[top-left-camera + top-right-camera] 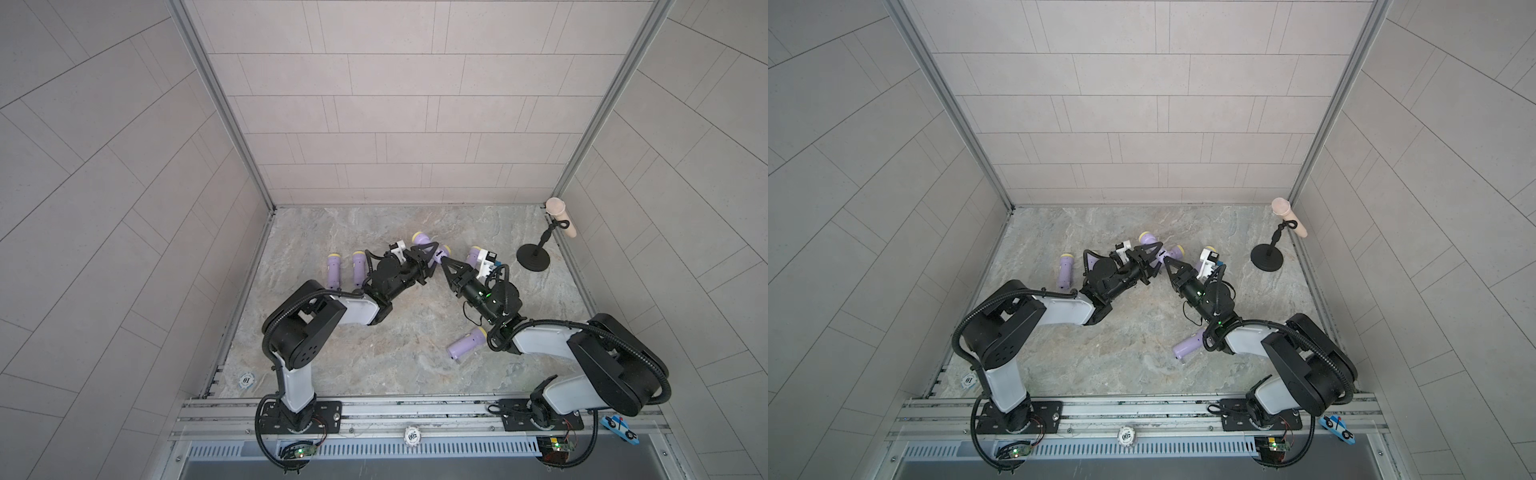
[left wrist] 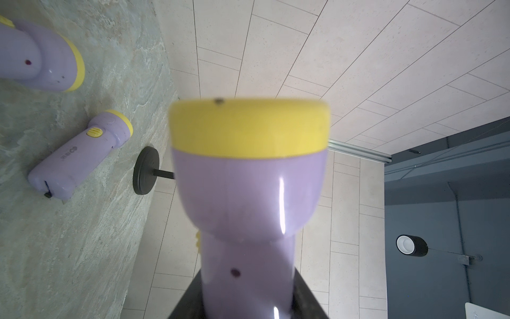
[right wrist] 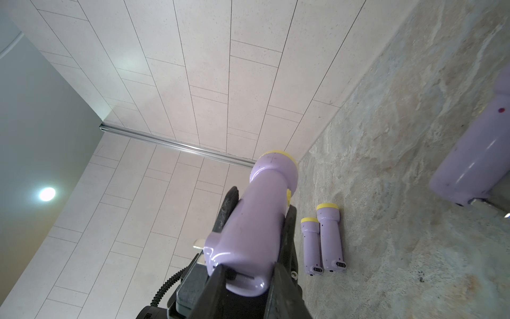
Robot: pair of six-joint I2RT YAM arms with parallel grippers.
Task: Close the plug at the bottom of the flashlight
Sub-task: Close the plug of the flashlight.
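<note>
My left gripper [image 1: 432, 257] [image 2: 247, 303] is shut on the handle of a lilac flashlight [image 1: 422, 240] [image 1: 1147, 239] [image 2: 248, 193] with a yellow head, holding it off the table. In the right wrist view the flashlight [image 3: 256, 221] points away, and its bottom end sits between the fingers of my right gripper [image 3: 248, 269] [image 1: 444, 259], which stand against both of its sides. Pale plug prongs [image 3: 200, 243] stick out sideways at that end, close beside one right finger. A dark slot shows in the end face.
Several more lilac flashlights lie on the marble table: two side by side at the left [image 1: 333, 272], one just behind the grippers [image 1: 445, 250], one by my right wrist [image 1: 473, 253], one at the front [image 1: 465, 343]. A black stand [image 1: 533, 257] is at the back right.
</note>
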